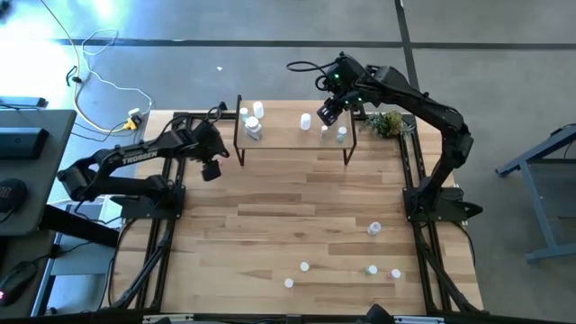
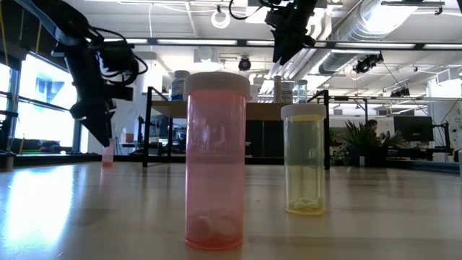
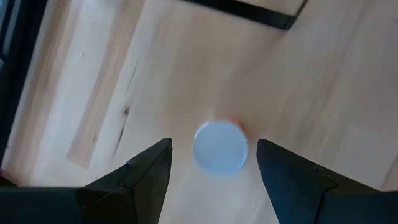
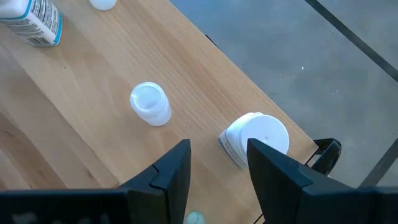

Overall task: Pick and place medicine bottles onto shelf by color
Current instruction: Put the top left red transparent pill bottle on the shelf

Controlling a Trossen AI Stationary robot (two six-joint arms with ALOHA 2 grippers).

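Note:
A small bottle (image 3: 219, 147) with a white cap and a reddish body stands upright on the table beside the shelf's left end. My left gripper (image 3: 214, 146) hangs open just above it, one finger on either side of the cap and clear of it; in the low view the gripper (image 2: 101, 126) is over the bottle (image 2: 107, 156). The shelf (image 1: 292, 142) at the far middle carries several bottles. My right gripper (image 4: 217, 146) waits open above the shelf's right part, over a white bottle (image 4: 256, 138) and a smaller one (image 4: 149, 103).
Several more bottles stand near the table's front right (image 1: 373, 229), (image 1: 304, 266), (image 1: 394, 274). A pink bottle (image 2: 216, 159) and a yellow one (image 2: 303, 159) stand close to the low camera. A green plant sprig (image 1: 387, 122) lies right of the shelf.

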